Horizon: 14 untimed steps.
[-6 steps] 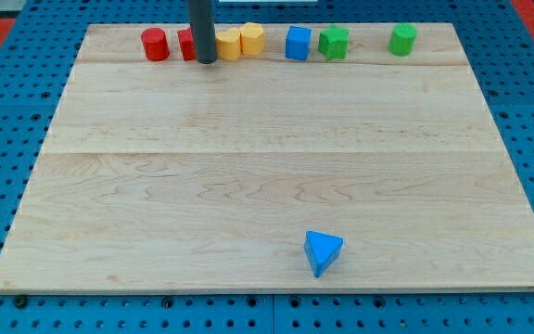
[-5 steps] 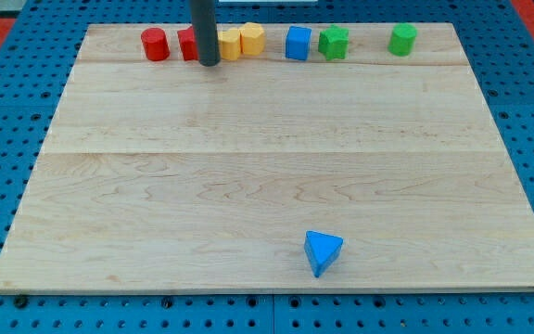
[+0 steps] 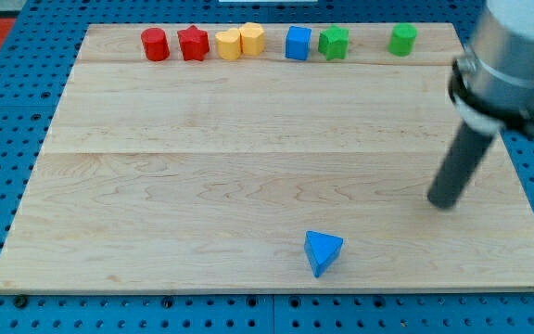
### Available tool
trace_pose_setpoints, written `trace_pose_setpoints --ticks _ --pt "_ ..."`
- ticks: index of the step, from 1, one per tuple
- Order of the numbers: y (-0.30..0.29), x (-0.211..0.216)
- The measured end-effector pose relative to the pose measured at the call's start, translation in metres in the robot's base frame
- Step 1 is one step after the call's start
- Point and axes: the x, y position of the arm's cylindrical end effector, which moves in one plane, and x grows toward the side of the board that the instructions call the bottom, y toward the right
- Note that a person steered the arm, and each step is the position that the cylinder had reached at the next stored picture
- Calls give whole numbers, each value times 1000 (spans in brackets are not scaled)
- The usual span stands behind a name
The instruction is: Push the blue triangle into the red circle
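The blue triangle (image 3: 323, 252) lies near the bottom edge of the wooden board (image 3: 248, 167), a little right of centre. The red circle (image 3: 155, 44) stands at the top left, first in a row of blocks. My tip (image 3: 443, 202) is in motion low over the board to the right of the blue triangle and slightly above it, well apart from it. The rod slants up toward the view's top right.
Along the top edge, from left to right after the red circle: a red star (image 3: 193, 44), two yellow blocks (image 3: 229, 44) (image 3: 252, 38) touching, a blue square (image 3: 298, 43), a green star-like block (image 3: 334, 42), and a green cylinder (image 3: 401, 39).
My tip has moved from the top left, in front of the red star, across to the board's right side, lower down. The red star now shows fully. No block has moved.
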Motion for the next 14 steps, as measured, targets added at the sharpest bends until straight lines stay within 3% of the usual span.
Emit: trace_pose_setpoints --ticks 1,2,3,4,6,8,10,11,12,14 --pt "-49 65" --pt "-117 55" --pt "-174 13" --pt "-253 9" --pt "-255 -54" --pt "-293 -121" --pt "-269 -153" --pt "-287 -158" --pt "-347 -169" --pt "-347 -198"
